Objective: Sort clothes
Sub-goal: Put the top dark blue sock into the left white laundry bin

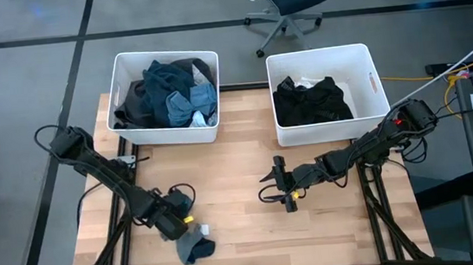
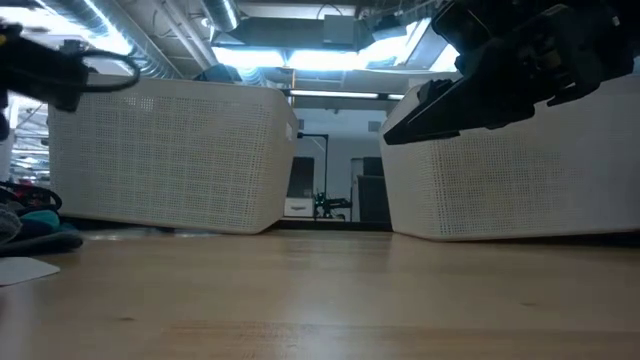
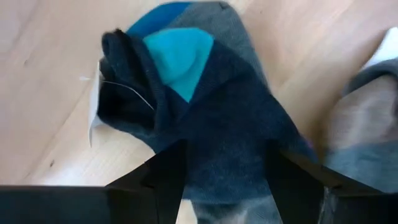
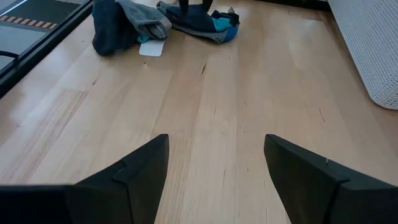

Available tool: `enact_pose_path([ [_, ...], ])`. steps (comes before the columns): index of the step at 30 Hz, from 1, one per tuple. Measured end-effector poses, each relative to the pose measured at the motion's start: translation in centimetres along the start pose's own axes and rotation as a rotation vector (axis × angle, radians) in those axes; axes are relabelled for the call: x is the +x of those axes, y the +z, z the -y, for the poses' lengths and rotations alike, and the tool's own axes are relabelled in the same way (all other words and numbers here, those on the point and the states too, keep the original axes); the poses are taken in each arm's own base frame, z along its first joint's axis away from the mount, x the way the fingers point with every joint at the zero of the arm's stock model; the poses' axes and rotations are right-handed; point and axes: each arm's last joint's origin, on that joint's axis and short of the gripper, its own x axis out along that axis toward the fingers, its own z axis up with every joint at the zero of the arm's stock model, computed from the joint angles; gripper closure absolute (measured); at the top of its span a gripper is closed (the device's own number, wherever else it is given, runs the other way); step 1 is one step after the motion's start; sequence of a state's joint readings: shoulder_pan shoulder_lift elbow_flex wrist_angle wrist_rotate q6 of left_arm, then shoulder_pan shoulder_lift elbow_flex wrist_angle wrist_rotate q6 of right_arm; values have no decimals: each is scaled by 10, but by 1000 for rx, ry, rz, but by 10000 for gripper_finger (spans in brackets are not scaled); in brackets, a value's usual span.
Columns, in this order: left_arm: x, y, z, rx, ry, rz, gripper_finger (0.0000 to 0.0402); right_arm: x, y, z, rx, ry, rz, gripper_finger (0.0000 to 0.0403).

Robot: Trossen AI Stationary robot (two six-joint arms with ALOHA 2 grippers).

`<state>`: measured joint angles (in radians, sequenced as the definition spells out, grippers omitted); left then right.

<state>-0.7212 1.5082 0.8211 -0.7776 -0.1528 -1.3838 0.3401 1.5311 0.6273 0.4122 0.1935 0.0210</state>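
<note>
A small pile of socks (image 1: 193, 245) lies on the wooden table near its front left: a dark blue and grey one with a teal patch (image 3: 211, 106) and a grey one beside it (image 3: 360, 124). My left gripper (image 1: 185, 231) is down at the pile and open. Its fingers (image 3: 168, 177) stand on either side of the dark blue sock. My right gripper (image 1: 275, 185) is open and empty above the table's middle, pointing toward the left. It sees the socks far off (image 4: 186, 18). Dark grey and blue clothes (image 1: 172, 91) fill the left bin, and black clothes (image 1: 307, 99) lie in the right bin. My left gripper has the dark blue sock's near part (image 3: 227, 168) between its open fingers, coming nearly straight down from above. I cannot tell whether the fingers touch the cloth. The sock lies on the table.
Two white plastic bins stand at the table's far edge, the left bin (image 1: 170, 135) and the right bin (image 1: 328, 129). A white tag (image 3: 94, 121) lies by the socks. Bare wood (image 1: 237, 228) lies between the two grippers and along the front.
</note>
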Motion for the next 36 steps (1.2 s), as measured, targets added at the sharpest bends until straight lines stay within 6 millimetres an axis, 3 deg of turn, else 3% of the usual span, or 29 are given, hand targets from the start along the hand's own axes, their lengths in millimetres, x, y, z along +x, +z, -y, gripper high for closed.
enact_pose_path([
  [9, 13, -4, -8, 41, -2, 0, 220, 0, 0, 0, 0, 0, 0, 139],
  [21, 6, -2, -3, 176, -12, 3, 387, 0, 0, 0, 0, 0, 0, 139],
  [31, -25, 6, 8, 237, 37, 6, 395, 0, 0, 0, 0, 0, 1, 139],
  [36, -53, 19, 11, 228, 9, 171, 396, 0, 0, 0, 0, 0, 2, 139],
])
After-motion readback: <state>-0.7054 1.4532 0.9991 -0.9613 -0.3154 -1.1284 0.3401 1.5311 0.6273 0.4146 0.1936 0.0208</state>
